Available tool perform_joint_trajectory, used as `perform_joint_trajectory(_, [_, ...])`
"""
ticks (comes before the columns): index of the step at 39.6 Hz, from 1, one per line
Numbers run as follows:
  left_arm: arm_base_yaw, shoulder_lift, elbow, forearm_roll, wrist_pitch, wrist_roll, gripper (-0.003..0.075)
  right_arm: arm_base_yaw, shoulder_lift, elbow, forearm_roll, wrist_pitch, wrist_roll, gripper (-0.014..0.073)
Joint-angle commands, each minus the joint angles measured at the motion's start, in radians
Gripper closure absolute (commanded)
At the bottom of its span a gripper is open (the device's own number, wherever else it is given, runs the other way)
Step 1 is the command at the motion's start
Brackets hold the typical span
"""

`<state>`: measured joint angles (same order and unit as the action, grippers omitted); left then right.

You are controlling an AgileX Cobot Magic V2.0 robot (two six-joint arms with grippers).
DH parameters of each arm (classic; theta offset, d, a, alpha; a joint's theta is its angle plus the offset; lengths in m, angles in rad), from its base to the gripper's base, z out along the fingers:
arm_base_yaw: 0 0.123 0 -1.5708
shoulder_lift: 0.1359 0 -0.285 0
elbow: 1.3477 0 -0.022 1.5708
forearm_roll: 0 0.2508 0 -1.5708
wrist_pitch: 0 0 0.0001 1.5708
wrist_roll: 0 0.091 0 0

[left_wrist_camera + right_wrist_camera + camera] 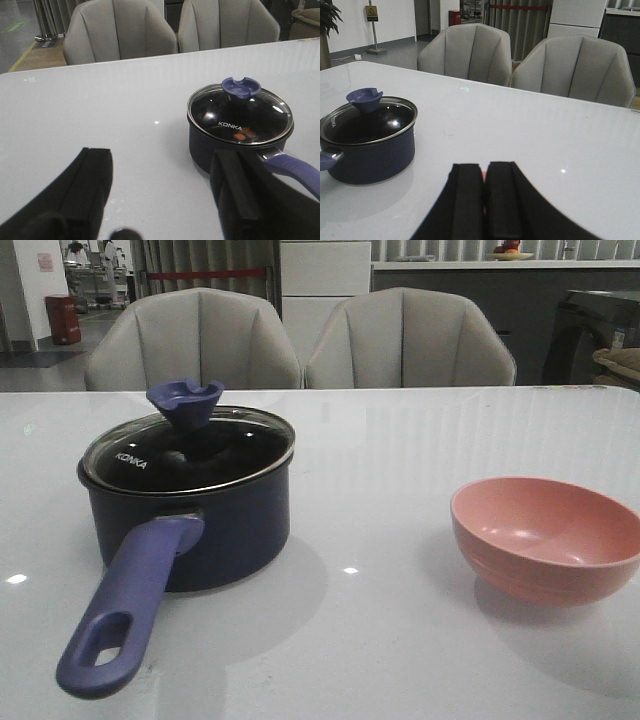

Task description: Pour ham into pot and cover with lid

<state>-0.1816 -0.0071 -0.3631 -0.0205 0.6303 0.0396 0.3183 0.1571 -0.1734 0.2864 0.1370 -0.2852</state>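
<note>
The dark navy pot [200, 530] stands on the left of the white table, its purple-blue handle [130, 605] pointing toward the front edge. The glass lid [190, 445] sits on the pot, closing it. In the left wrist view, orange pieces of ham [242, 134] show through the lid [240, 117], lying inside the pot [200, 145]. My left gripper [161, 159] is open and empty, pulled back from the pot beside its handle. My right gripper [484, 167] is shut, well apart from the pot [370, 150]. Neither gripper shows in the front view.
A pink bowl [545, 540] stands empty on the right of the table; a pink sliver [483, 175] shows through the slit between the right fingers. Two grey chairs [195, 340] [410, 335] stand behind the far edge.
</note>
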Motion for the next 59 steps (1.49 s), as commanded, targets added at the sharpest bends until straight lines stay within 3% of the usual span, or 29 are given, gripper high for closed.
perform_joint_trajectory(1, [0.003, -0.019, -0.024, -0.01, -0.117, -0.009, 0.0329, -0.002, 0.008, -0.026, 0.005, -0.076, -0.003, 0.0456])
perform_joint_trajectory(7, [0.003, -0.017, -0.017, -0.01, -0.14, -0.009, 0.0622, -0.002, 0.008, -0.026, 0.005, -0.076, -0.003, 0.0456])
perform_joint_trajectory(10, [0.003, -0.017, -0.017, -0.01, -0.157, -0.009, 0.0587, -0.002, 0.008, -0.026, 0.005, -0.076, -0.003, 0.0456])
perform_joint_trajectory(34, [0.003, -0.017, -0.017, -0.01, -0.163, -0.009, 0.0606, -0.002, 0.008, -0.026, 0.005, -0.076, -0.003, 0.0456])
perform_joint_trajectory(40, [0.011, -0.017, 0.058, 0.06, -0.288, -0.009, 0.0606, -0.002, 0.008, -0.026, 0.005, -0.076, -0.003, 0.0456])
perform_joint_trajectory(46, [0.088, -0.019, 0.175, 0.045, -0.434, -0.009, 0.0606, -0.002, 0.008, -0.026, 0.005, -0.076, -0.003, 0.0456])
perform_joint_trajectory(54, [0.272, -0.019, 0.307, -0.03, -0.535, -0.009, 0.0606, -0.002, 0.008, -0.026, 0.005, -0.076, -0.003, 0.0456])
perform_joint_trajectory(59, [0.321, -0.021, 0.375, -0.013, -0.644, -0.116, 0.0606, -0.002, 0.008, -0.026, 0.005, -0.076, -0.003, 0.0456])
